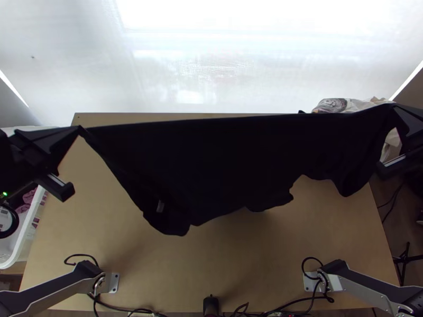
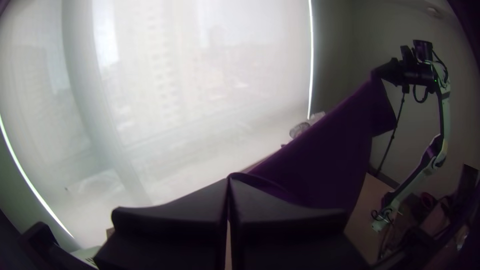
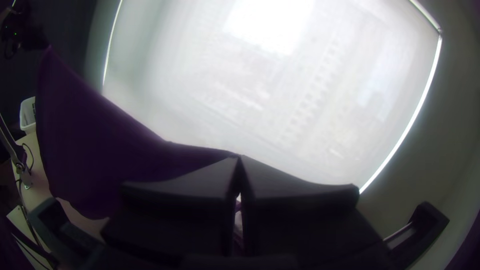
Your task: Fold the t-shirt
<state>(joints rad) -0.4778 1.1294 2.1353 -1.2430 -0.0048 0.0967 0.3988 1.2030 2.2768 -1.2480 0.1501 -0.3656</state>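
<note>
Nearest the camera, the left gripper (image 1: 79,128) and the right gripper (image 1: 394,106) hold the dark t-shirt (image 1: 222,158) up between them over the table (image 1: 79,211). The left gripper stands at the left side of the top view, its tips near the table's far left corner; its fingers are pressed together on one end of the t-shirt's upper edge. The right gripper is past the table's right side, its fingers closed at the tips on the other end, with a narrow gap between them lower down in the right wrist view.

The upper edge runs almost straight from gripper to gripper, sagging only slightly. Below it the t-shirt hangs wide and spread, its lower edge uneven, with rounded flaps drooping below each end. A small pale mark (image 1: 161,206) shows low on its left part. How many layers hang there, I cannot tell.

At the table's left side is a white basket (image 1: 26,232) with clothes (image 1: 26,199) in it. A pile of pale, partly patterned cloth (image 1: 334,104) lies near the far right corner. A pale blind (image 1: 211,58) covers the window beyond the table. Cables (image 1: 127,310) run along the near edge, between the two arms' bases.
</note>
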